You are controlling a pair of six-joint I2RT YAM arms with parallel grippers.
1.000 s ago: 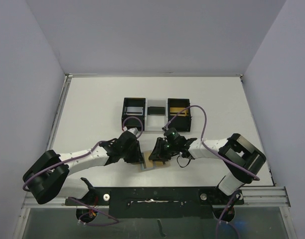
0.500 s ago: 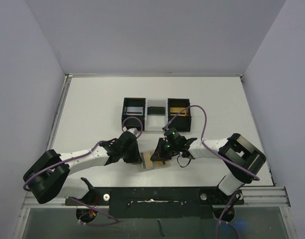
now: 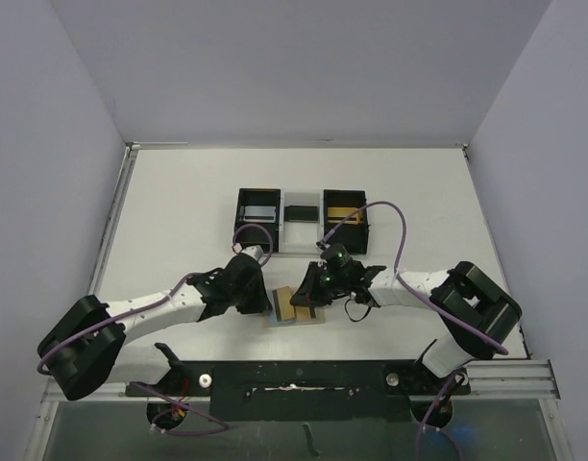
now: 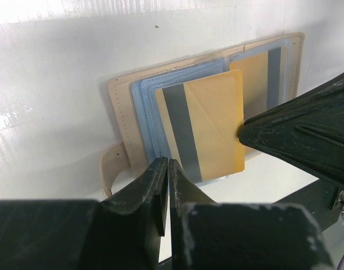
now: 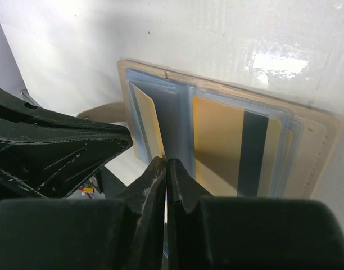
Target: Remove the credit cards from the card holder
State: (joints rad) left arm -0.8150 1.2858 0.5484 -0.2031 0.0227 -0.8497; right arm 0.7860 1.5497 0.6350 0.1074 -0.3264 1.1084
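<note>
Near the front-centre of the table (image 3: 179, 221), between both arms, the card holder (image 3: 292, 313) lies open and flat, tan with bluish clear sleeves. Two credit cards show, both gold with a grey stripe. The loose card (image 4: 208, 129) sticks partway out of one sleeve, its free side raised off it. The second card (image 5: 222, 140) sits flat inside the other sleeve. Left gripper (image 4: 167, 164): fingers pressed together at the sleeve's near edge, cannot tell if they pinch anything. Right gripper (image 5: 166, 164): fingers also together, tip right at the loose card's edge. A thin pale sliver shows between them, but any grip is unclear. Both grippers are close together over the holder. The black-and-white tray (image 3: 240, 206) sits farther back, apart from the holder.
</note>
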